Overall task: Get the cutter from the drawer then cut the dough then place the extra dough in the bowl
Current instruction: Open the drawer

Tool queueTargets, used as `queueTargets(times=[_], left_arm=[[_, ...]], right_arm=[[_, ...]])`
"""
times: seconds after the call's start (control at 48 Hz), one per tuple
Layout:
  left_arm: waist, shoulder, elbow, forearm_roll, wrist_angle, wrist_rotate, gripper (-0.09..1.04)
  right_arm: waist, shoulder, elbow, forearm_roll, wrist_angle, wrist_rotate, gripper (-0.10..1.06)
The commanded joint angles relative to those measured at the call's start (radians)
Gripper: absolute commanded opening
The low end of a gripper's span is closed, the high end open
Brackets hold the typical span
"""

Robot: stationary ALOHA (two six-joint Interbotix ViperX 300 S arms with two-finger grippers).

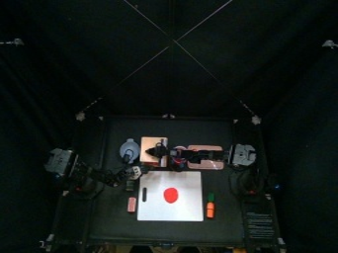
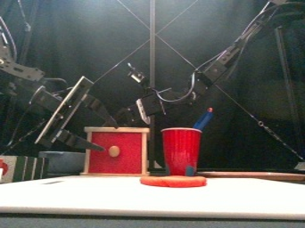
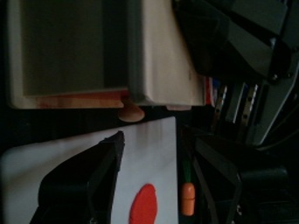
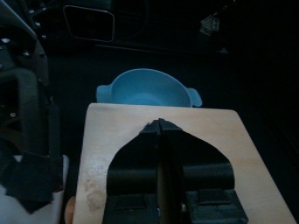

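1. Dough, a flat red disc, lies in the middle of the white cutting board, toward the front of the counter.
2. At 12 o'clock from the board stands the wooden box. Its red drawer front sits flush and shut, facing 6 o'clock, so what the drawer holds is hidden.
3. At 9 o'clock from the box sits the blue-grey bowl, with nothing in it.
4. At 3 o'clock from the box is the red cup, and a blue toy knife pokes up past its rim.
5. An orange toy carrot lies just beside the board's edge, at 4 o'clock from the dough.
6. The left gripper hangs over the board's back part and points at the drawer front. Its jaws are spread wide and hold nothing.
7. The right gripper hovers above the box's top, with the bowl beyond its tips. Its jaws are pressed together with nothing between them.
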State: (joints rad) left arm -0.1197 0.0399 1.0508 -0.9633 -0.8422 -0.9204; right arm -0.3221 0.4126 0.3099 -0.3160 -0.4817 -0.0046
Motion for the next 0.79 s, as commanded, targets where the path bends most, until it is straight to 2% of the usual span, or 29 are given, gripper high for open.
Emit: queueTargets(times=[0.021, 0.375, 0.792], left_arm=[[0.015, 0.011, -0.037, 0.000, -0.003, 0.002, 0.89], [0.031, 0.089, -0.081, -0.002, 0.057, 0.008, 0.88], [0.127, 0.097, -0.084, 0.051, 0.061, 0.038, 0.87]], right_arm=[[0.003, -0.014, 0.002, -0.003, 0.014, -0.003, -0.06], [0.006, -0.014, 0.000, -0.003, 0.015, -0.003, -0.06], [0.012, -0.014, 0.000, -0.003, 0.014, -0.002, -0.06]])
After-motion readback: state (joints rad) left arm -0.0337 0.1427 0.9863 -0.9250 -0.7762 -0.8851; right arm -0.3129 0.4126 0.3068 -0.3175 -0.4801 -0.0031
